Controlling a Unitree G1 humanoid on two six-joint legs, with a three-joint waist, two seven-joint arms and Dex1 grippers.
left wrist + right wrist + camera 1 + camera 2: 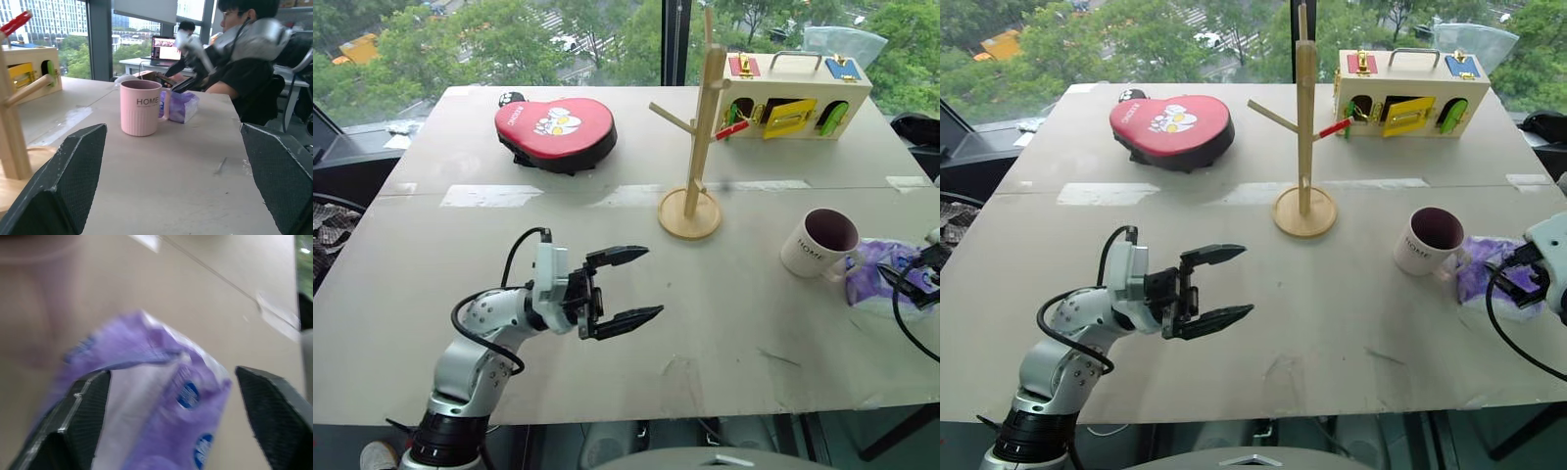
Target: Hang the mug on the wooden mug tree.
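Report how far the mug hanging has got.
Nothing looks done: the mug stands upright on the table, and the tree has bare pegs. In hand: the right end effector is open over the purple tissue pack beside the mug, holding nothing; the left end effector hovers open, facing the mug. Left: grasp the mug, carry it over and hook its handle on a peg.

I have the left gripper [636, 287] hovering over the near part of the table [607, 323], fingers spread, pointing right. The mug [822, 244] stands upright at the right, touching the purple tissue pack [876, 279]. The wooden mug tree [693, 147] stands mid-table, a red pad [555, 130] and wooden box [793, 95] beyond.
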